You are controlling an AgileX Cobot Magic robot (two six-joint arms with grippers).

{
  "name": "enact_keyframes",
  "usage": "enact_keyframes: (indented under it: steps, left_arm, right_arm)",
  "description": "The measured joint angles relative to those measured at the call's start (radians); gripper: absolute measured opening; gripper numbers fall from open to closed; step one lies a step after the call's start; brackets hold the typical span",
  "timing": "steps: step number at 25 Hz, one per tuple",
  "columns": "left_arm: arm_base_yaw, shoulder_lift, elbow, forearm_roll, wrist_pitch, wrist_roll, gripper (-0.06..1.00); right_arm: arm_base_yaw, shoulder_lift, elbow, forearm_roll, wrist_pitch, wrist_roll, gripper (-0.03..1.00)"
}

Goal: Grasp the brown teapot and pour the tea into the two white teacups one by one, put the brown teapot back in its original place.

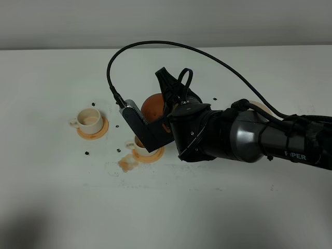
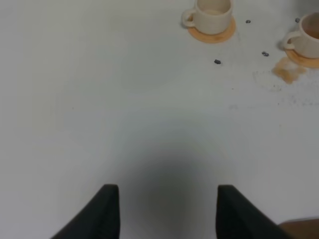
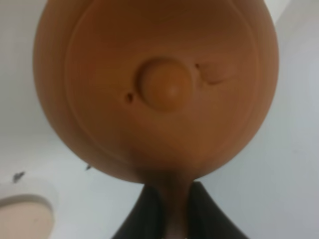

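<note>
The brown teapot [image 1: 152, 106] is off the table, just behind the nearer white teacup [image 1: 139, 141], and my right arm hides most of it. My right gripper [image 1: 165, 113] is shut on its loop handle. In the right wrist view the teapot [image 3: 154, 74] fills the frame lid-on, with the handle pinched by my right gripper [image 3: 172, 216]. The other teacup [image 1: 89, 119] stands to the left on an orange coaster [image 1: 98, 130]. The pale beige coaster [image 1: 258, 106] peeks out behind the right arm. My left gripper [image 2: 167, 209] hangs open over bare table, well short of both cups [image 2: 213, 12] [image 2: 308, 36].
An orange-brown spill [image 1: 126, 164] stains the white table beside the nearer cup's orange coaster [image 1: 153, 154]. Small dark specks [image 2: 217, 61] lie scattered around the cups. A black cable [image 1: 155, 45] arcs over the right arm. A pale round rim [image 3: 25, 214] shows in the right wrist view.
</note>
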Motion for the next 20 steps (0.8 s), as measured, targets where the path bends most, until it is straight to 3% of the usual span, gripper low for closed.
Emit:
enact_keyframes:
  steps: [20]
  left_arm:
    - [0.0,0.0,0.0,0.0,0.0,0.0,0.46]
  right_arm:
    - [-0.029,0.033,0.0,-0.078,0.009,0.027,0.12]
